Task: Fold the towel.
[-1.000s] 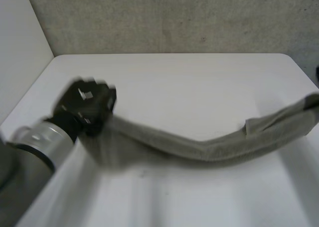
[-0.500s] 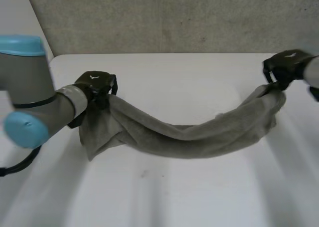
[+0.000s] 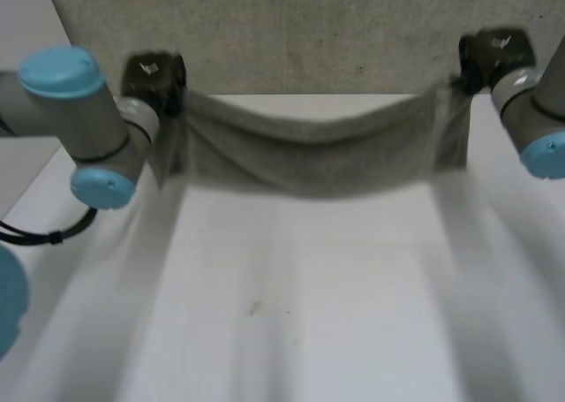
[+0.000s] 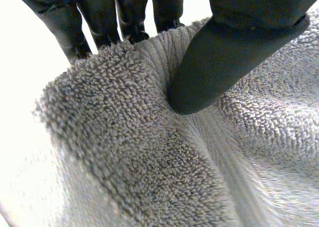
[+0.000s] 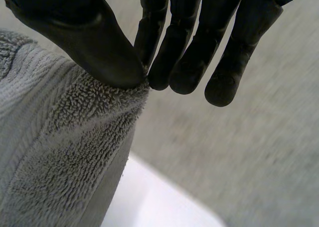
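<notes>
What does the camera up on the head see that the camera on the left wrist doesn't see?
The head view gives the big picture: the whole grey towel held up between the left hand and the right hand, sagging in the middle above the white table, with the wall behind. The left wrist view gives the close-up: the thumb pressing the towel's fluffy loops against the fingers at a corner. Both views have the towel and the left hand gripping it.
</notes>
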Motion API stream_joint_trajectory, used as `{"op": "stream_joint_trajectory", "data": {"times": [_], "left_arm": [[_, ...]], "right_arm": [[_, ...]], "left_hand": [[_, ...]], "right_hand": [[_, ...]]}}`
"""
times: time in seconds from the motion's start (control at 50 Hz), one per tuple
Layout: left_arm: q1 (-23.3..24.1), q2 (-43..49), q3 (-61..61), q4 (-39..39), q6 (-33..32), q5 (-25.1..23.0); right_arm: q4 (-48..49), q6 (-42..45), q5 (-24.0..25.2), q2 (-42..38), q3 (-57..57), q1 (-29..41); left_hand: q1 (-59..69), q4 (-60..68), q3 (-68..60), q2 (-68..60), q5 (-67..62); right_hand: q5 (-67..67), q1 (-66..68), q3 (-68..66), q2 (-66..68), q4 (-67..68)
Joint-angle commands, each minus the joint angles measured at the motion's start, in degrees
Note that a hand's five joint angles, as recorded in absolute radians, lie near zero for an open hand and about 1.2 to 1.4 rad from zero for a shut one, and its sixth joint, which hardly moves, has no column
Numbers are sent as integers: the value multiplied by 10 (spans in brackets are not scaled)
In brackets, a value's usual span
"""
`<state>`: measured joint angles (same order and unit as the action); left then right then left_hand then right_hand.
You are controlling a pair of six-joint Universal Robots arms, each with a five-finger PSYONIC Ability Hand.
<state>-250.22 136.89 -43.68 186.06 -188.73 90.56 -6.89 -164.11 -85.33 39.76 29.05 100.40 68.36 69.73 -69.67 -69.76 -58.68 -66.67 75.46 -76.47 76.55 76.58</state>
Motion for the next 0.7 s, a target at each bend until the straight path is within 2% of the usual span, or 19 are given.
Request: {"op": "stream_joint_trajectory", "data": {"times": [0.02, 0.04, 0.1, 0.14, 0.18, 0.28, 0.34, 0.46, 0.52, 0.56, 0.6, 0.64, 0.68, 0.7], "left_arm": [[-7, -99, -69, 80, 57, 26], [-8, -128, -109, 116, 69, 23], [-10, -155, -178, 158, 71, 16], [-10, -155, -178, 158, 71, 16], [-11, -158, -248, 165, 71, -19], [-25, -145, -342, 166, 71, -61], [-30, -129, -396, 166, 70, -72], [-39, -138, -496, 150, 29, -75], [-45, -159, -518, 136, 5, -75], [-58, -217, -568, 100, -51, -76], [-58, -218, -569, 99, -52, -76], [-64, -266, -612, 59, -84, -76], [-62, -287, -631, 41, -92, -77], [-62, -287, -631, 40, -92, -77]], "right_arm": [[109, -104, 8, 116, 97, -3], [112, -105, 15, 130, 116, -5], [104, -101, 29, 139, 134, -6], [82, -94, 47, 139, 152, -6], [54, -82, 79, 139, 200, -10], [50, -45, 119, 116, 274, -17], [36, 18, 120, 78, 331, -19], [-6, 77, 114, 80, 378, -45], [-34, 83, 119, 113, 404, -74], [-46, 86, 122, 139, 417, -86], [-63, 93, 127, 171, 439, -103], [-76, 105, 130, 194, 456, -117], [-113, 181, 143, 243, 492, -146], [-113, 181, 143, 243, 492, -146]], "left_hand": [[116, 103, -103, -102, -113], [116, 103, -103, -102, -113], [116, 103, -103, -102, -113], [116, 103, -103, -102, -113], [116, 103, -103, -102, -113], [116, 103, -103, -102, -113], [116, 103, -103, -102, -113], [116, 103, -103, -102, -113], [116, 103, -103, -102, -113], [116, 103, -103, -102, -113], [116, 103, -103, -102, -113], [116, 103, -103, -102, -113], [116, 103, -103, -102, -113], [116, 103, -103, -102, -113]], "right_hand": [[-33, 45, -35, 34, 34], [-33, 45, -35, 34, 34], [-33, 45, -35, 34, 34], [-33, 45, -35, 34, 34], [-33, 45, -35, 34, 34], [-33, 45, -35, 34, 34], [-33, 45, -35, 34, 34], [-33, 45, -35, 34, 34], [-33, 45, -35, 34, 34], [-33, 45, -35, 34, 34], [-33, 45, -35, 34, 34], [-33, 45, -35, 34, 34], [-33, 45, -35, 34, 34], [-33, 45, -35, 34, 34]]}}
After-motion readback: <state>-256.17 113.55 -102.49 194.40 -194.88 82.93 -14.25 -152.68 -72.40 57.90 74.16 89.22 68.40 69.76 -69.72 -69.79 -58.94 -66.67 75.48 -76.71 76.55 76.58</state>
